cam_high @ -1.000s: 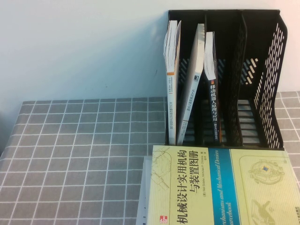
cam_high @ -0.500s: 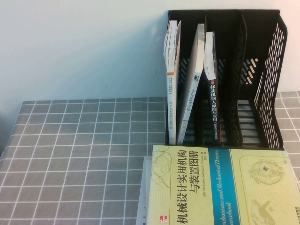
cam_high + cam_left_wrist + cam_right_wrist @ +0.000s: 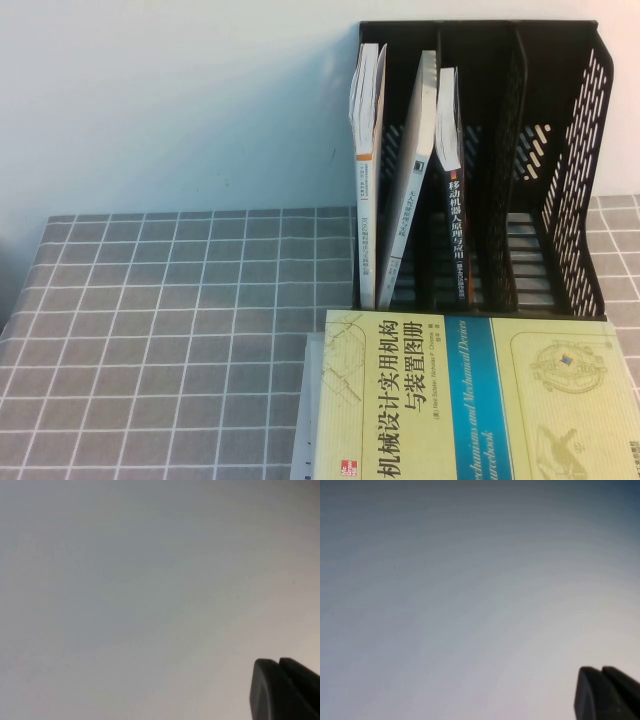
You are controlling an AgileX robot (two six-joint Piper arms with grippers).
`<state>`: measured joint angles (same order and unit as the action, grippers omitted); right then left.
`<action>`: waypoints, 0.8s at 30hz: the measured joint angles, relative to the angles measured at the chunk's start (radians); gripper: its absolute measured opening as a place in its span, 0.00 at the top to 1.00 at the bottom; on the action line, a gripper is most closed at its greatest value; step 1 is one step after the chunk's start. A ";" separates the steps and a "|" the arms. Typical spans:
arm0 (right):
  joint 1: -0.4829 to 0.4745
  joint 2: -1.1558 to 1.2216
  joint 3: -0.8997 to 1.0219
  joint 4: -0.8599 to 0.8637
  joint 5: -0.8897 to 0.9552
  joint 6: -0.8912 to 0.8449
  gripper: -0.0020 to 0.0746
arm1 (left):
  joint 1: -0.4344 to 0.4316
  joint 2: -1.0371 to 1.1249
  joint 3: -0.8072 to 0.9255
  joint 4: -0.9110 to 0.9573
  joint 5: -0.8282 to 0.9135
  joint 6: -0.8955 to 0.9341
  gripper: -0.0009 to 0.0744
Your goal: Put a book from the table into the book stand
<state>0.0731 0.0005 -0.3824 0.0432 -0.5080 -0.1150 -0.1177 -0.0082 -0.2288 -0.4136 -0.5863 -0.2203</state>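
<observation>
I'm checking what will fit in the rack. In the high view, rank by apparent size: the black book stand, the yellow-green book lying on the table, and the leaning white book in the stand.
1. Book stand and yellow-green book: unsure; the book is nearer and cropped.
2. Leaning white book: smallest.
The left gripper and right gripper show only in their wrist views, facing blank background.

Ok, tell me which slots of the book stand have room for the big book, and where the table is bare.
The book stand is free in its right slot; its left slots hold three upright books. The table is bare left of the stand and the book. The left gripper and right gripper face only blank wall, outside the high view.
</observation>
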 joint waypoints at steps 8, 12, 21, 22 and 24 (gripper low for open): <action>0.000 0.282 -0.292 0.080 0.325 0.004 0.98 | 0.000 0.301 -0.355 0.020 0.467 0.018 0.99; 0.000 0.415 -0.323 0.110 0.470 0.015 0.98 | 0.000 0.453 -0.445 0.002 0.753 -0.011 0.99; 0.000 0.446 -0.324 0.102 0.822 -0.038 0.98 | 0.000 0.596 -0.453 0.029 1.019 0.018 0.99; 0.000 0.451 -0.324 0.091 0.889 -0.040 0.98 | 0.000 0.598 -0.453 0.019 1.024 0.018 0.99; 0.002 0.470 -0.324 0.046 1.006 -0.035 0.98 | 0.000 0.604 -0.455 0.000 1.030 0.018 0.99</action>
<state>0.0753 0.4709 -0.7068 0.0893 0.4977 -0.1498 -0.1177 0.5961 -0.6834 -0.4137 0.4442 -0.2026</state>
